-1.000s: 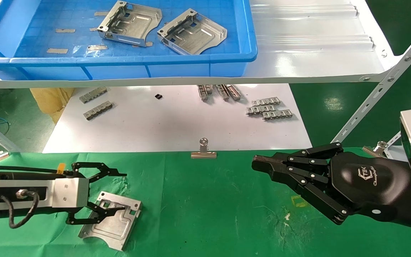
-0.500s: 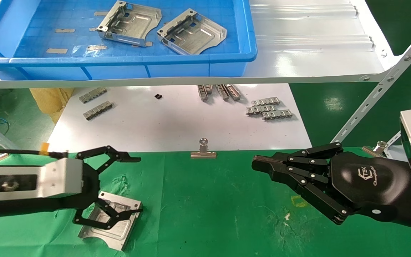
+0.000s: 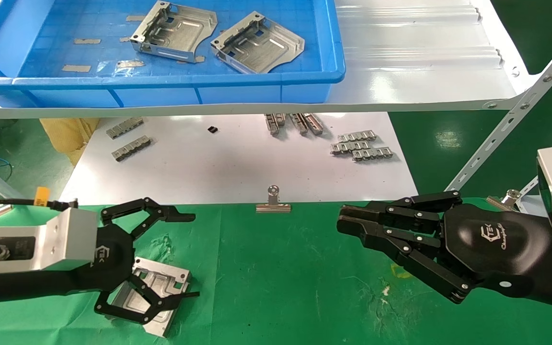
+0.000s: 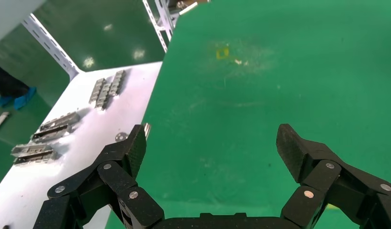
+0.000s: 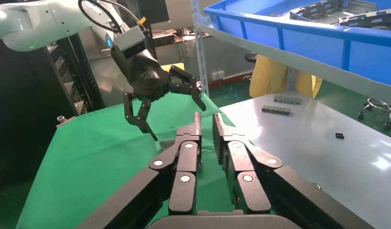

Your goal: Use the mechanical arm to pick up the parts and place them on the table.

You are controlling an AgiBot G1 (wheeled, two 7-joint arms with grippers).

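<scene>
My left claw hung spread above the placed part; next, the tray at twelve o'clock; right claw started to open, fingertips slightly apart.

I see glossy dark green floor reflecting overhead light. White shelf on perforated angle-iron brace. Below it, white sheet. Yellow bag at shelf's left side. Dark rack, possibly equipment cabinet.

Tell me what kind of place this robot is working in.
Probably a factory workstation or test bench: stamped metal parts sit in a blue plastic tray on a slotted-angle rack, above a table draped in green cloth.
</scene>
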